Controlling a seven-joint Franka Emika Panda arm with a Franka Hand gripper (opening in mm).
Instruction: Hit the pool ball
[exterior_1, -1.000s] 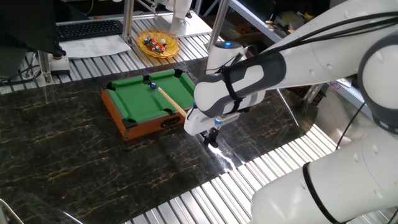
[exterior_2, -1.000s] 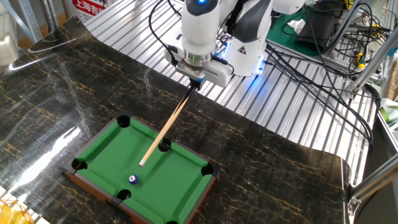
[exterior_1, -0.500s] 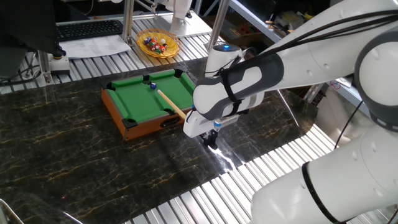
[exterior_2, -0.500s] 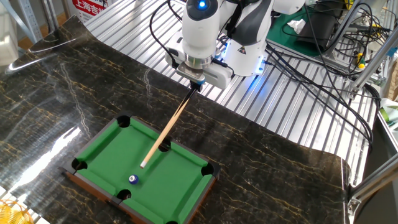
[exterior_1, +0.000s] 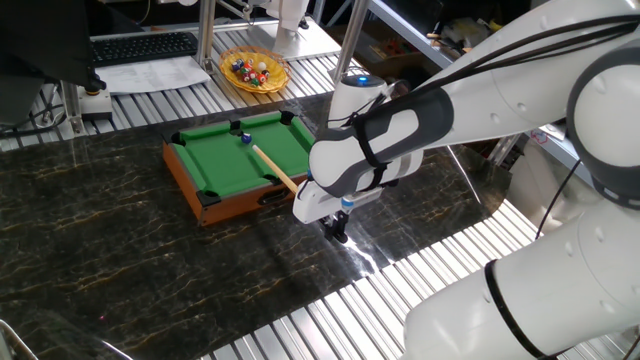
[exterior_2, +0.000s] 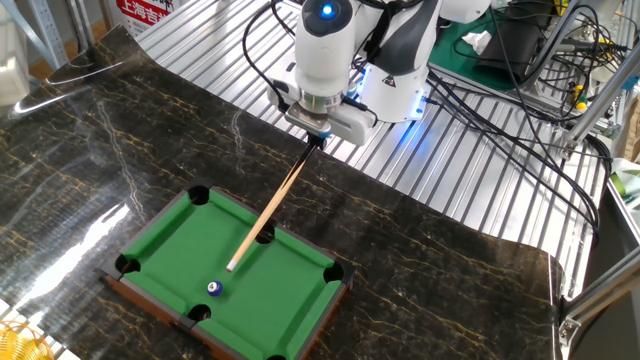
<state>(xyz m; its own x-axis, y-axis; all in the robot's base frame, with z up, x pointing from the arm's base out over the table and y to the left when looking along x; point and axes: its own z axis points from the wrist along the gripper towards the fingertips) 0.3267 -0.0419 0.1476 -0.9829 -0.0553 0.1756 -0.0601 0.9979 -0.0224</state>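
- I see the pool ball on the green felt of the mini pool table, near the rail by a side pocket.
- My cue stick runs lengthwise from its tip, short of the ball, back up to the gripper.
- The jaws look clenched on the cue's butt, so the ball lies ahead along that axis, slightly off line.

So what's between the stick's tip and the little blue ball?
Only bare green felt separates the wooden cue stick from the tiny dark blue ball, clearest in the other fixed view.
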